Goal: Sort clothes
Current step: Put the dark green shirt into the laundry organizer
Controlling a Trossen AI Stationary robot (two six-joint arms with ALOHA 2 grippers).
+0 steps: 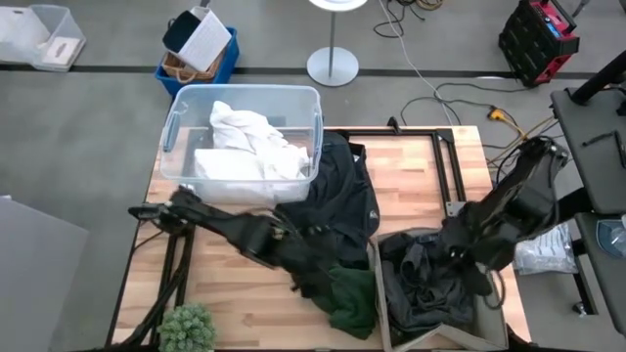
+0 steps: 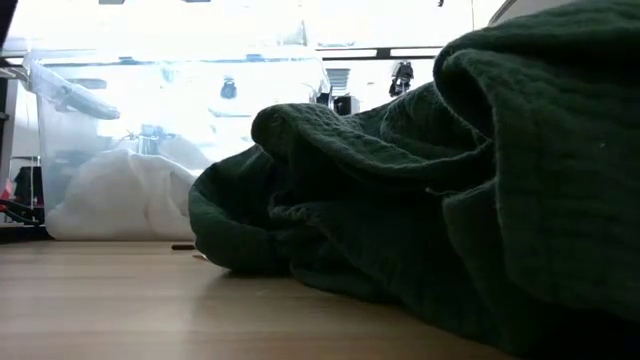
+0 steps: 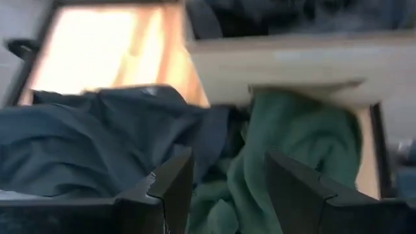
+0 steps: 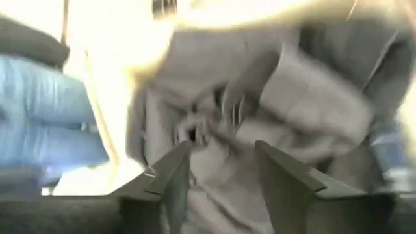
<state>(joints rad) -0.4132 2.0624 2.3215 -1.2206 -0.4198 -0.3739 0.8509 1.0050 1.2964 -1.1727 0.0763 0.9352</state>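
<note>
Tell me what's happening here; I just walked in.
A two-armed robot is sorting clothes. The left gripper, open, hovers over the dark green garment on the table. The right gripper, also open, is over the dark clothes in the grey-beige box. White clothes lie in the clear bin.

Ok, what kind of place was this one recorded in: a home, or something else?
Most likely a lab or workshop, not a home. The wooden table stands on a bare grey floor with loose cables trailing across it, a red and black tool case sits at the edge, and a round lamp-stand base stands behind the clear bin.
</note>
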